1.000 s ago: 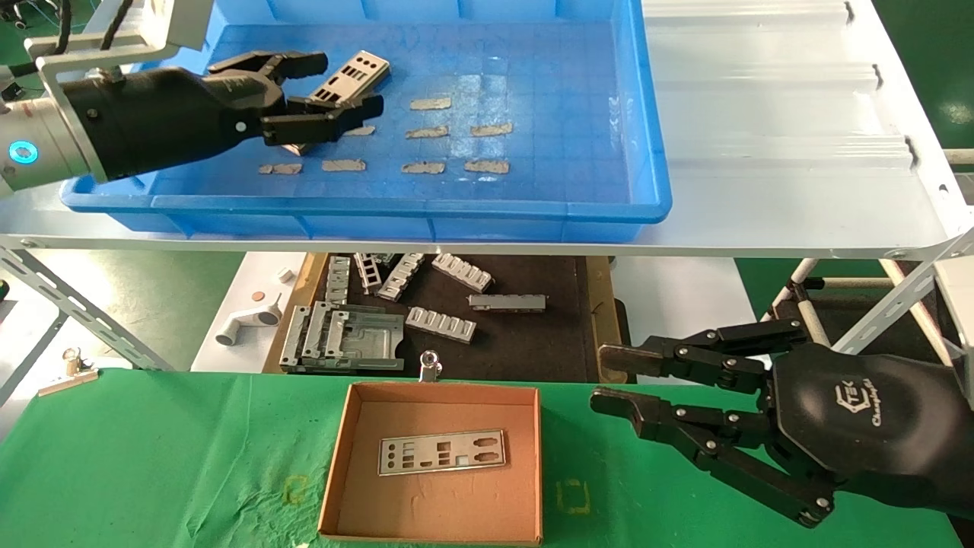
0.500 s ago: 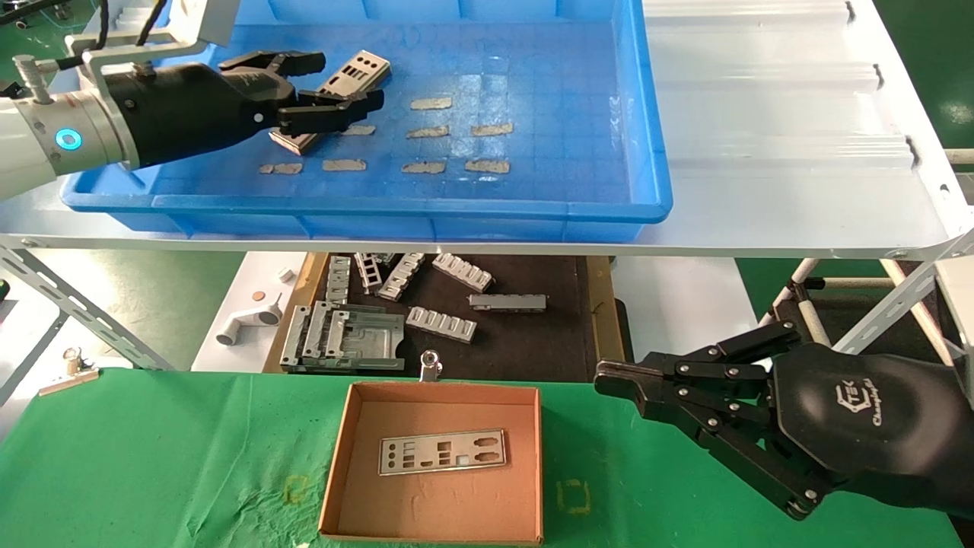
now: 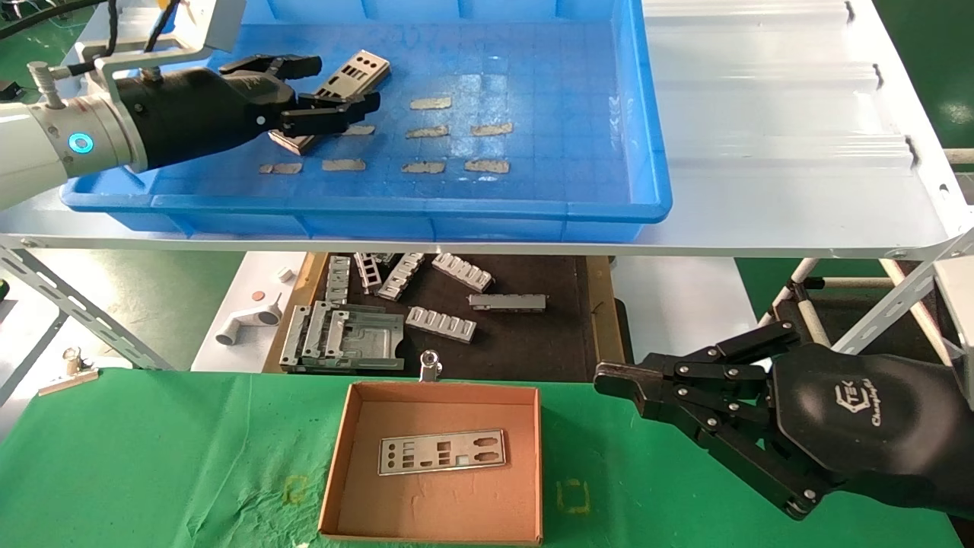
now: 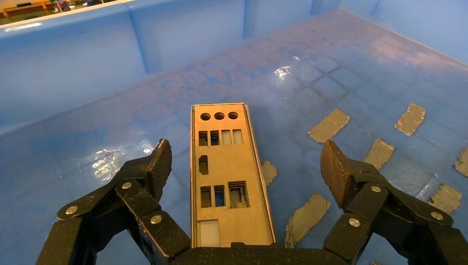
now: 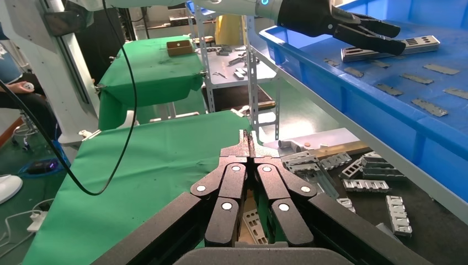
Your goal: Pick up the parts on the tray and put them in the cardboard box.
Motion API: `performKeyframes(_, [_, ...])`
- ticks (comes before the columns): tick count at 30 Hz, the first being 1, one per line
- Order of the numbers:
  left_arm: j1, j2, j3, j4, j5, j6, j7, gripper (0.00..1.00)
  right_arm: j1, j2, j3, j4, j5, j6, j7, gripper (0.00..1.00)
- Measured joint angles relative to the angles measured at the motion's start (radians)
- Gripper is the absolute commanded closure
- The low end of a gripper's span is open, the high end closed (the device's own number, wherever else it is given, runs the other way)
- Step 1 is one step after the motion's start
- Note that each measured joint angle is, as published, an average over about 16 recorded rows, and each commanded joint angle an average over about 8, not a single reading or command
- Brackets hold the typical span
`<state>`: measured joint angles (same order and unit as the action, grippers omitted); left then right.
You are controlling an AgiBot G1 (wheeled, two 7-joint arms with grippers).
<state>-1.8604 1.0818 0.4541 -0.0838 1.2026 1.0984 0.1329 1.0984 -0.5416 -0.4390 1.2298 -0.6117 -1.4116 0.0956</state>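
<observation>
Tray (image 3: 639,114) above; left hand (image 3: 323,91) spread over a plate (image 3: 358,72) lying on its floor. Box (image 3: 335,464) below holds one plate (image 3: 443,452), right hand (image 3: 609,378) beside it.

Left wrist: fingers (image 4: 157,165) flank the plate (image 4: 223,176), untouched. Grasp pending; closing comes next.

Right wrist: right hand (image 5: 248,142) pressed together, idle.

The left arm reaches forward, its end effector (image 3: 323,84) spread wide with fingers apart. The right arm rests low at the near right, its end effector (image 3: 609,377) closed, fingertips touching.
</observation>
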Motion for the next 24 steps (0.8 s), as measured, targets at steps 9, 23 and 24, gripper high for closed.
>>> performKeyframes(9, [-0.009,0.002,-0.004,0.031,-0.005,0.003,0.036,1.00,0.000,0.000,0.000,0.000,0.000,0.000,0.000,1.00])
performKeyframes(23, [-0.014,0.006,-0.008,0.059,-0.011,0.004,0.066,1.00,0.000,0.000,0.000,0.000,0.000,0.000,0.000,1.00])
performKeyframes(24, [-0.014,0.007,-0.009,0.060,-0.011,0.004,0.067,1.00,0.000,0.000,0.000,0.000,0.000,0.000,0.000,1.00])
